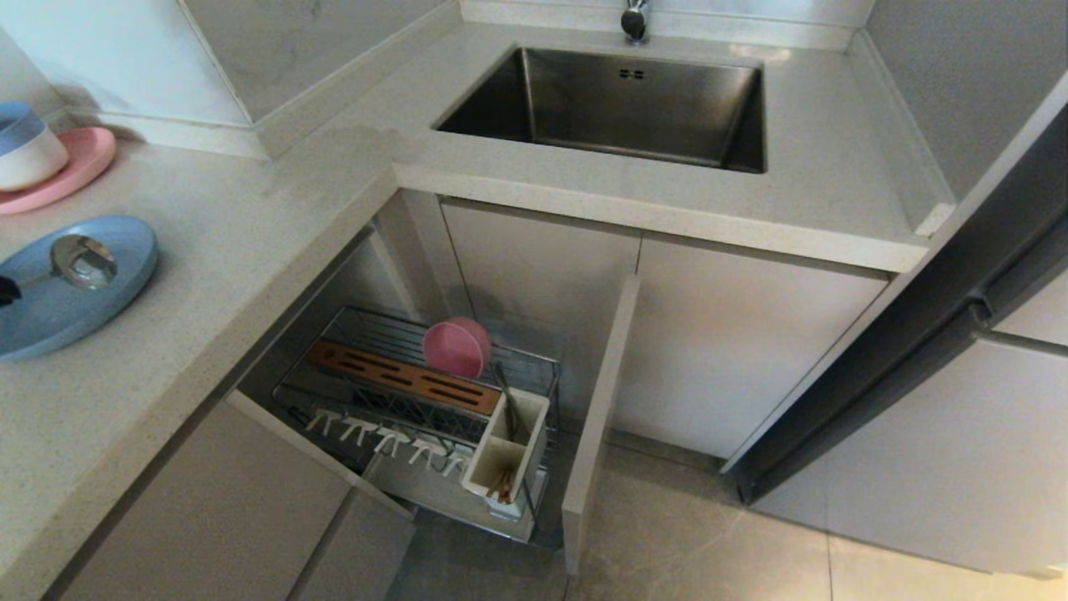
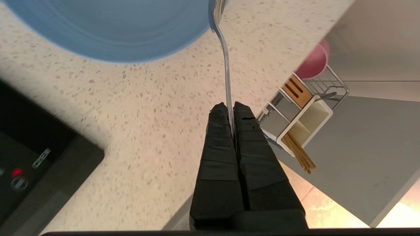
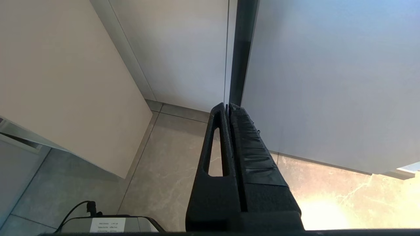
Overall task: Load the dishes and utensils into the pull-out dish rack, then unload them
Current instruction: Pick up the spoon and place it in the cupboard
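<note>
Left gripper (image 2: pixel 231 109) is pinching the spoon (image 2: pixel 225 68) handle, bowl end over the blue plate (image 1: pixel 71 284), maybe resting on it. Right gripper (image 3: pixel 228 108) hangs closed near the floor.

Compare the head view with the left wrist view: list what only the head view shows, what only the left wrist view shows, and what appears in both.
Only the head view: the sink, the faucet, the pink plate with the blue-and-white bowl on it, and the rack's white plate prongs.

Only the left wrist view: the left gripper shut on the spoon's handle, and a black cooktop.

Both: the blue plate, the spoon, the speckled counter, the pink bowl, the pull-out dish rack and chopsticks in its white utensil box.
</note>
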